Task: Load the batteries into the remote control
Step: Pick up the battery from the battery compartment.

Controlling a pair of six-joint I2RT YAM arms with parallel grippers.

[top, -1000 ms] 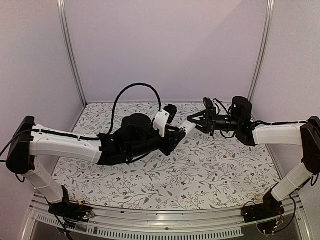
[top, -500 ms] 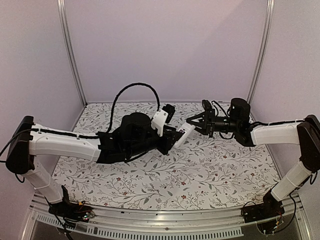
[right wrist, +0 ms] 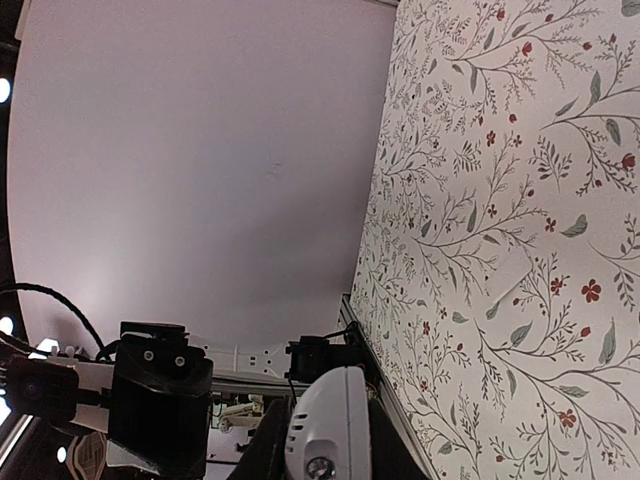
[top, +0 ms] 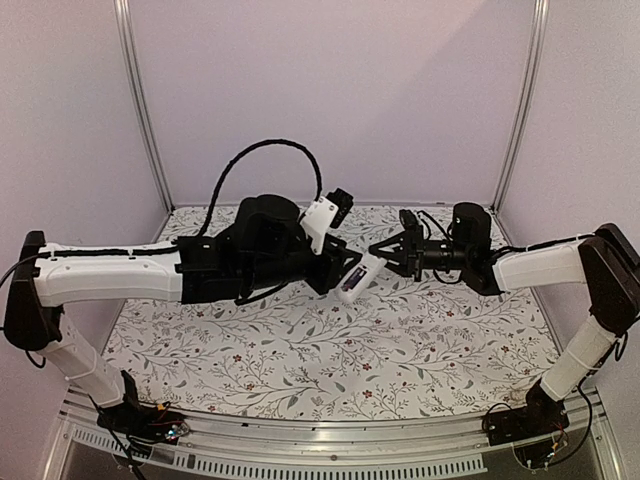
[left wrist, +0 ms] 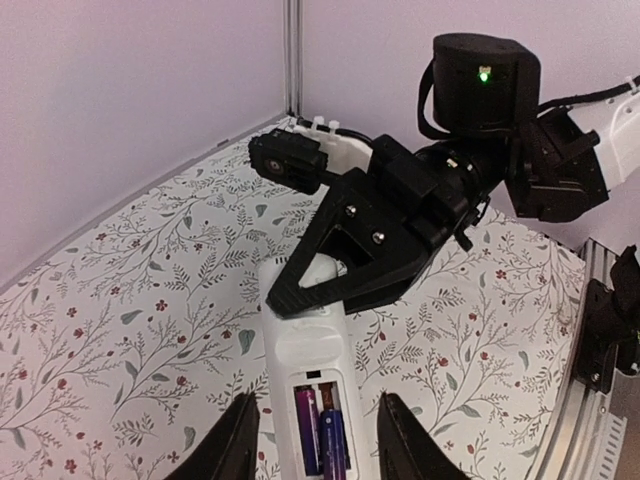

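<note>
I see the slim white plastic remote control (left wrist: 305, 350) tilted above the floral-print counter (left wrist: 130, 300), its rounded far end pinched tight in the right hand (left wrist: 318, 280), while the left hand (left wrist: 318, 420) stands slightly parted around its open bay, where two glossy purple cylindrical batteries (left wrist: 322, 450) lie side by side.

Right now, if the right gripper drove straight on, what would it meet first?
The right gripper is shut on one end of the remote control, so pushing on would likely carry it into the left gripper straddling the other end.
</note>
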